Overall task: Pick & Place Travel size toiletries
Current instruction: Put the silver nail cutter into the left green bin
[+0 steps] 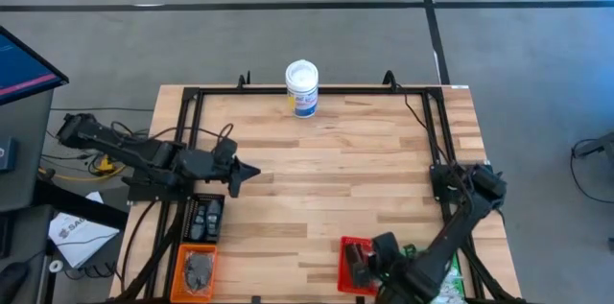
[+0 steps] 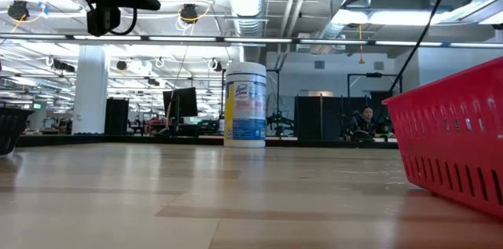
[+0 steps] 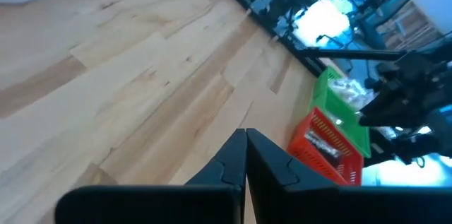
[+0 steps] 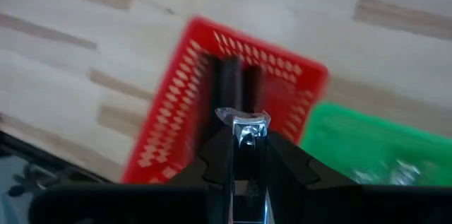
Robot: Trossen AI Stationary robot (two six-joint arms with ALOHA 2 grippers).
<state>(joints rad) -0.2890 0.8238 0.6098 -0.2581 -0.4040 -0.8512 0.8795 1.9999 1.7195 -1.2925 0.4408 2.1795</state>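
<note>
The right hand (image 4: 241,136) grips a small silvery packet (image 4: 242,124) above the red tray (image 4: 169,132), which already holds dark sticks (image 4: 229,86); release appears pending. The left hand (image 3: 245,155), closed and empty, moves over the bench (image 1: 326,175). More items remain in the orange tray (image 1: 197,270).

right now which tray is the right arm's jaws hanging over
The red tray. The right gripper, shut on a small silvery item, hangs above it. The green tray lies beside it, and the orange tray sits across the table.

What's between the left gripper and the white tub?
Only bare wooden table between the left gripper and the white tub, seen in the high view.
</note>
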